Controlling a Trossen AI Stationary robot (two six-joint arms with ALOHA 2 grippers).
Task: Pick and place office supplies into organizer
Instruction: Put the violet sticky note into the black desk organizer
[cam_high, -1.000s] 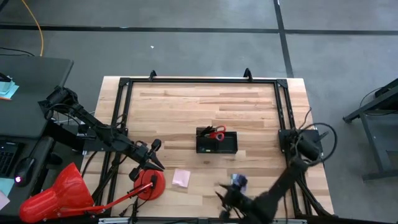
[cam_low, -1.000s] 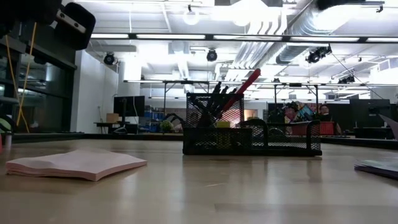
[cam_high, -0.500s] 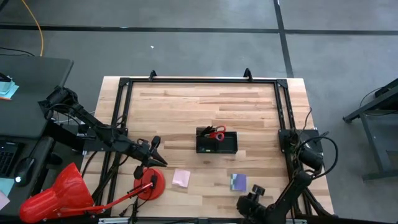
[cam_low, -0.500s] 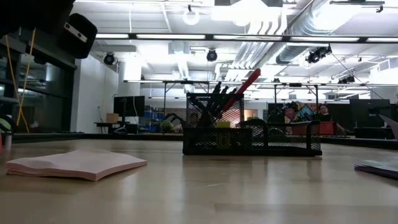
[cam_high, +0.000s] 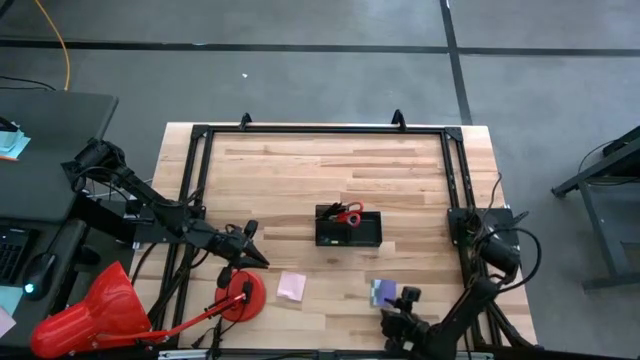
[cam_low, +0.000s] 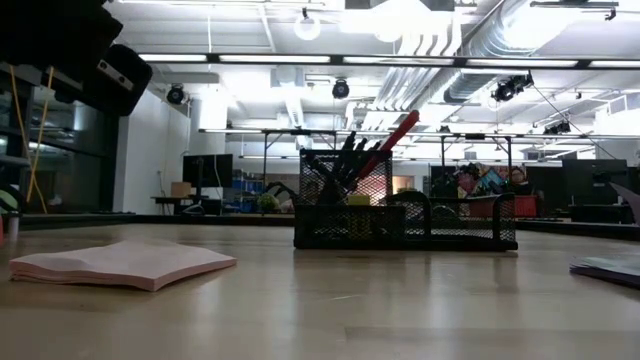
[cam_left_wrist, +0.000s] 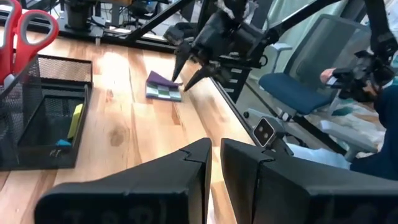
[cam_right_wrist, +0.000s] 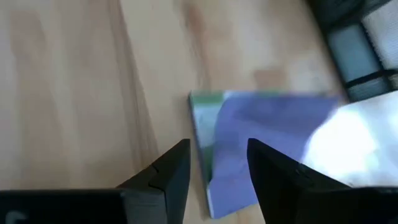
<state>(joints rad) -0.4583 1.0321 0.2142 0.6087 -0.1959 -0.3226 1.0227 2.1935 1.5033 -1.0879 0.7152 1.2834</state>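
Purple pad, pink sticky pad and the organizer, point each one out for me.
purple pad (cam_high: 382, 292): high view, its top face.
pink sticky pad (cam_high: 291, 286): high view, centre of its top sheet.
organizer (cam_low: 460, 235): low view, its front mesh wall.

Black mesh organizer (cam_high: 349, 229) holds red scissors (cam_high: 347, 214) upright (pens alongside); pink pad (cam_high: 291, 286) and purple pad (cam_high: 383, 292) lie flat.

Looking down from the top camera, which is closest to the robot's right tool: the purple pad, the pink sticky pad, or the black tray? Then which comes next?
From the right tool, at the table's near edge:
1. The purple rectangular pad, just beyond the tool's tips.
2. The black mesh organizer tray, farther in, at the table's middle.
3. The pink square sticky pad, off toward the left arm's side.
The tray and the pink pad are nearly tied.
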